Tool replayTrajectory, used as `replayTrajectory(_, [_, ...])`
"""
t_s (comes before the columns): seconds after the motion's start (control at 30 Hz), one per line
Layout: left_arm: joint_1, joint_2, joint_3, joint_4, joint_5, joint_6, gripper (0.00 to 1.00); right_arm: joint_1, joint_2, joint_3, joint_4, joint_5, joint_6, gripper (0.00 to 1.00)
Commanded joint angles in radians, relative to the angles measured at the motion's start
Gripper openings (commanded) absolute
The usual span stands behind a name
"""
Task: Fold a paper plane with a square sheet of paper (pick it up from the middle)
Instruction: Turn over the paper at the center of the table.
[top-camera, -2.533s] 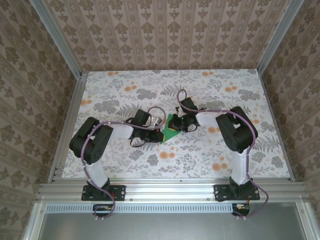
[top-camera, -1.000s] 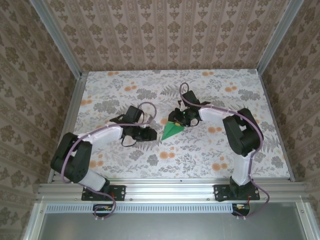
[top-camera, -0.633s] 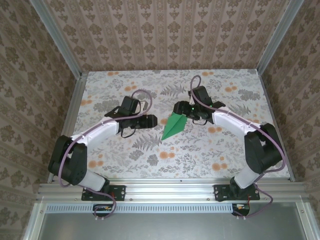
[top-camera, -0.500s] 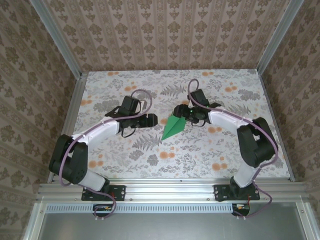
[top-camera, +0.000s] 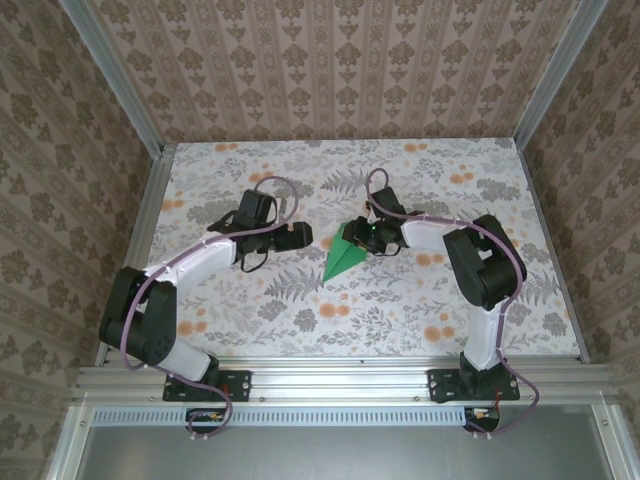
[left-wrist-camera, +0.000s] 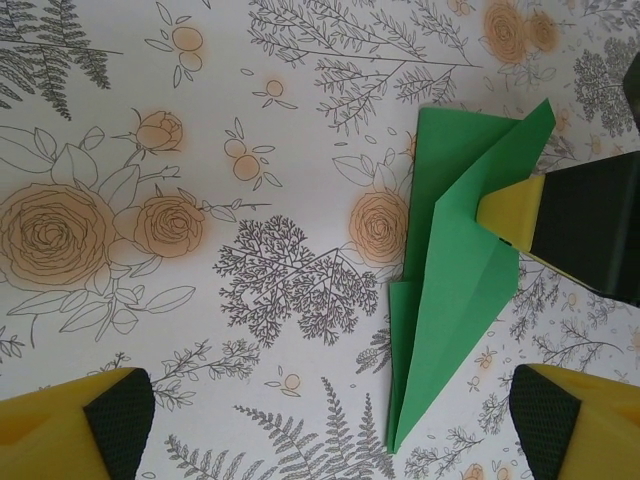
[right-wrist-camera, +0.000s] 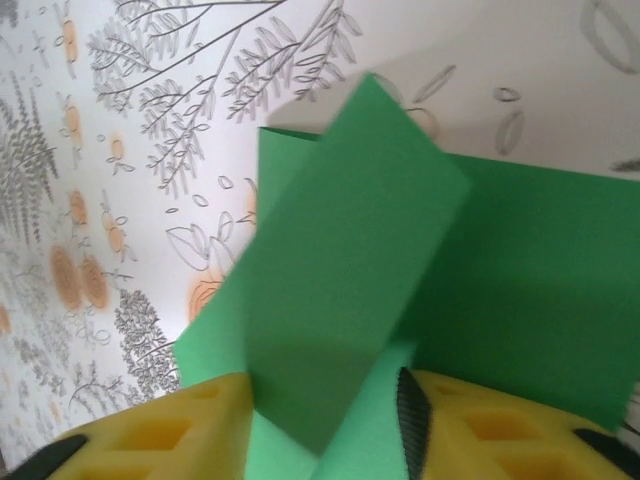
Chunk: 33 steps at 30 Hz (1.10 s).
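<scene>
The plane (left-wrist-camera: 455, 290) is lying flat, one flap (right-wrist-camera: 340, 250) inside your right gripper (right-wrist-camera: 325, 425) for creasing; squeezing, I cannot tell; left gripper (left-wrist-camera: 328, 415) is hovering spread.

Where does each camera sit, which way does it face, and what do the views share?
Top external: above and behind the bases, looking down at the table; both arms, left tool, right tool.
Left wrist: looks down at the paper plane; own yellow fingertips.
Right wrist: close on the paper plane; own fingers.
Shared: the paper plane.
</scene>
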Motion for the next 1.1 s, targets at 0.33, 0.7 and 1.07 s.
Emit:
replayTrajectory(0.33, [0.098,-0.004,-0.047,0.033,0.093,-0.056,0.99,0.021,-0.110,0.154,-0.286,0.082,-0.164,0.00])
replayTrajectory(0.7, [0.259,-0.004,-0.008,-0.074,0.060,-0.040,1.00,0.114,-0.073,0.486,-0.951,0.673,-0.429,0.00])
replayTrajectory(1.07, [0.330,-0.078,-0.005,-0.145,0.046,-0.033,1.00,0.264,0.333,0.860,-1.215,1.174,-0.428,0.05])
